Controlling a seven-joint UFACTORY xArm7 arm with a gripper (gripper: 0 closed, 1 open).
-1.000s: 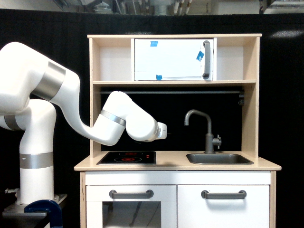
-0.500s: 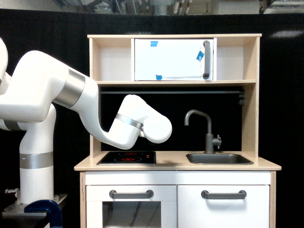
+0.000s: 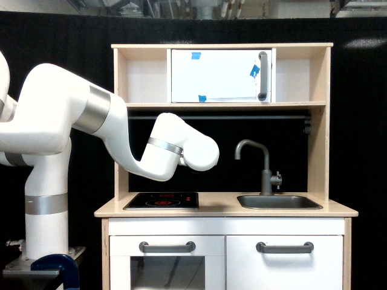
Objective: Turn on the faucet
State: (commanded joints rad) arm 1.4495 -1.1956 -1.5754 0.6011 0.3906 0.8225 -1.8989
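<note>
Though my gripper's jaw state is hidden, the faucet [image 3: 264, 171] looks rigid — I'd nudge its small side knob [image 3: 277, 179].

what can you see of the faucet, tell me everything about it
The faucet is a slim matte grey tap that looks like metal. Its straight post stands upright at the back edge of the sink, and a curved spout arches toward the exterior view's left, its tip pointing down. A small knob sticks out low on its right side. Nothing touches it; the arm's end is off to its left.
</note>
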